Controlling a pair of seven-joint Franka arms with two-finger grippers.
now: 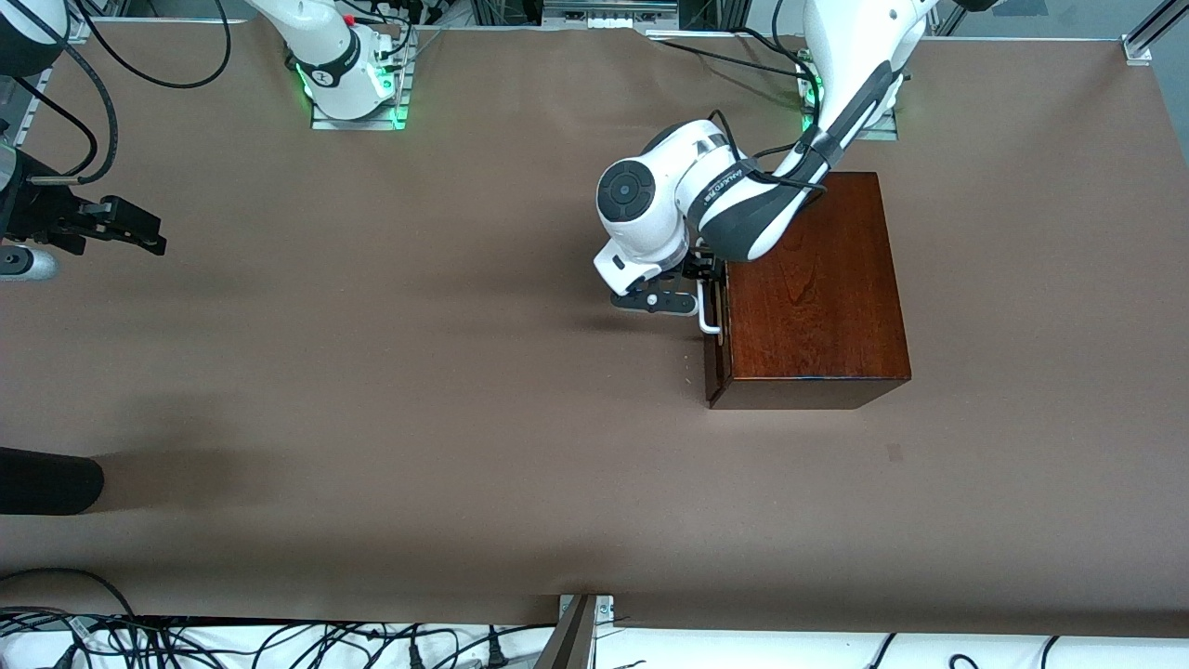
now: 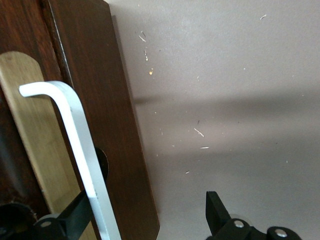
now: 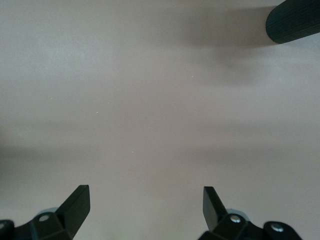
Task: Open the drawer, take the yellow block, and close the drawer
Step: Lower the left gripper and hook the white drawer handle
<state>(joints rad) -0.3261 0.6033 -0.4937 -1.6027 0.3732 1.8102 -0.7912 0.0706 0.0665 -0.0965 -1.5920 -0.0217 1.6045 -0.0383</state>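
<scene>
The dark mahogany box [image 1: 817, 288] stands toward the left arm's end of the table. Its drawer front [image 1: 713, 372] faces the right arm's end and sits flush with the box. The white handle [image 1: 708, 321] [image 2: 75, 145] stands off a pale wood strip [image 2: 35, 145] on the drawer front [image 2: 105, 125]. My left gripper [image 1: 692, 290] [image 2: 147, 205] is open at the handle: one finger [image 2: 75, 217] sits under the bar, the other [image 2: 216, 207] is off the drawer front's edge over the table. My right gripper [image 1: 125, 223] [image 3: 146, 192] waits open over bare table at the right arm's end. The yellow block is hidden.
A black rounded object [image 1: 46, 481] [image 3: 295, 20] pokes in over the table at the right arm's end, nearer the front camera. Cables [image 1: 279, 641] lie below the table's near edge. Brown table [image 1: 418, 372] stretches between the two arms.
</scene>
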